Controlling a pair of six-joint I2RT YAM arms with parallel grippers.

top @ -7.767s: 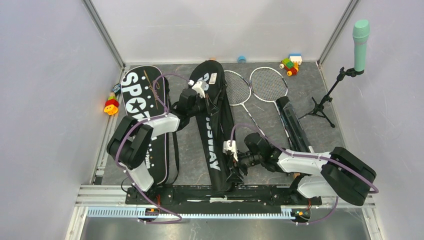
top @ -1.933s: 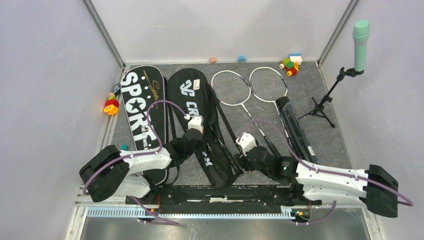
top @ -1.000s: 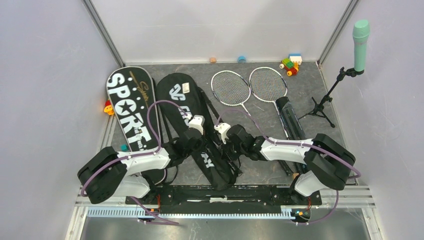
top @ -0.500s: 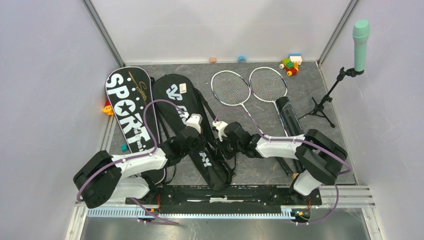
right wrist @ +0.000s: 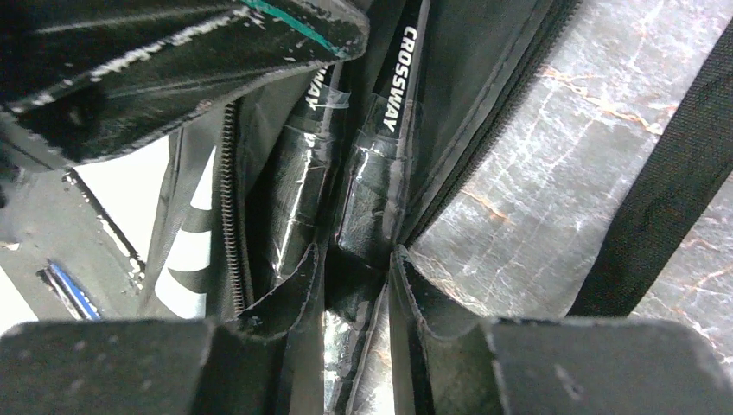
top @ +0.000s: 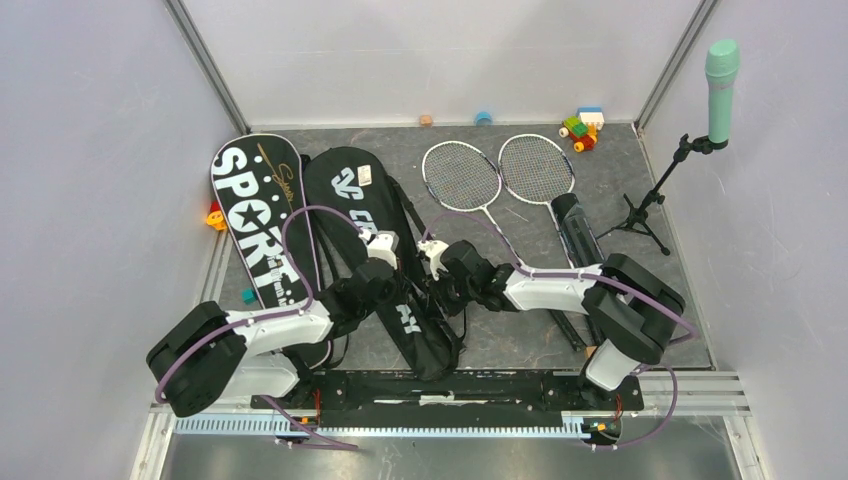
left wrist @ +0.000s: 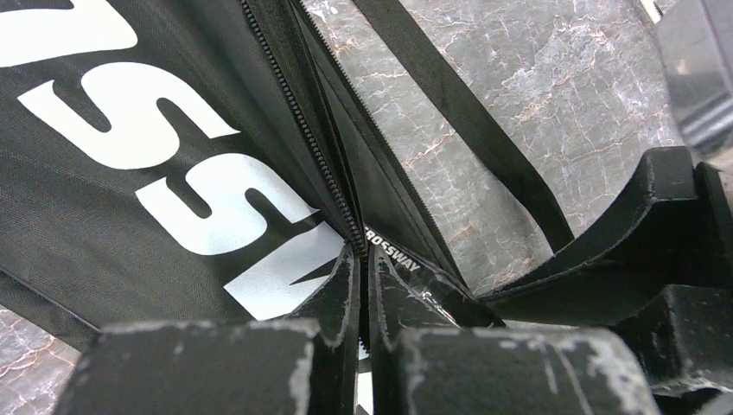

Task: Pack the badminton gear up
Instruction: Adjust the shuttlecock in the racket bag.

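Note:
The black CROSSWAY bag (top: 362, 205) lies slanted at the middle, its zip open along the right edge. My left gripper (top: 384, 268) is shut on the zip edge of the upper flap (left wrist: 361, 251). My right gripper (top: 438, 287) reaches into the opening and is shut on a plastic-wrapped racket handle (right wrist: 370, 203) lettered "CROSSWAY"; a second handle (right wrist: 298, 186) lies beside it. The SPORT bag (top: 258, 215) lies to the left. Two rackets (top: 462, 176) (top: 536, 168) and the long black tube (top: 583, 245) lie to the right. No shuttlecocks show.
The mint-green microphone (top: 721, 70) stands on its black stand (top: 641, 212) at the back right. Toy blocks lie at the back right (top: 580, 127), the back wall (top: 483, 117) and the left edge (top: 216, 214). The bag's straps (left wrist: 467, 112) trail on the table.
Both bags have slid and turned to the left. My right gripper moved farther back and slightly left into the bag's opening. My left gripper moved down and toward the near edge, still holding the zip edge.

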